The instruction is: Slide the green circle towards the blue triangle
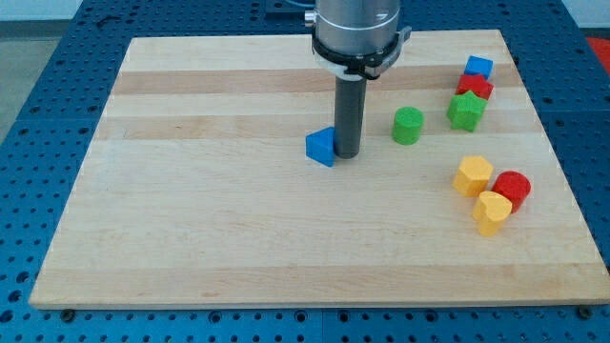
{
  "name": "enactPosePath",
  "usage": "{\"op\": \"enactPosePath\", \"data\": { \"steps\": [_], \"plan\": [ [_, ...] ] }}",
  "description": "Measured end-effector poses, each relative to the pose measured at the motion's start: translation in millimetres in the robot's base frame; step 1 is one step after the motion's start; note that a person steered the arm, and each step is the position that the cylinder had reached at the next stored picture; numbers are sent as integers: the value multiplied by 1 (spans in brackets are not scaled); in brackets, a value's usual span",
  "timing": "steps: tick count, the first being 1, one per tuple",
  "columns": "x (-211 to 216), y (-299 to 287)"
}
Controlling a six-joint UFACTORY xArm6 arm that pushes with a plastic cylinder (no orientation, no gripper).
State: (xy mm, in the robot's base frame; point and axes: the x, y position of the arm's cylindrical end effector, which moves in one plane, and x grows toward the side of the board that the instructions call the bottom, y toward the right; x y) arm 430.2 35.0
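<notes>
A robotics lab bench. A pale wooden board [286, 229] lies on a blue metal table [38, 57] drilled with a regular grid of mounting holes, the kind used for fixing test rigs. A grey industrial robot arm [357, 33] stands over the board, and small coloured plastic blocks [491, 191] lie scattered to the view's right of my tip [347, 154]

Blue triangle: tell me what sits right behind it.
Behind the blue triangle is bare board; on its right flank stands my tip, touching or nearly so. The rod hides the board behind it.
</notes>
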Motion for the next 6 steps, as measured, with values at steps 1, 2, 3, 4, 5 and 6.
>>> {"op": "enactPosePath", "data": {
  "steps": [1, 2, 3, 4, 5, 6],
  "plan": [
    [-22, 4],
    [-55, 16],
    [-73, 49],
    [-73, 111],
    [-56, 115],
    [-38, 85]
  ]
}}
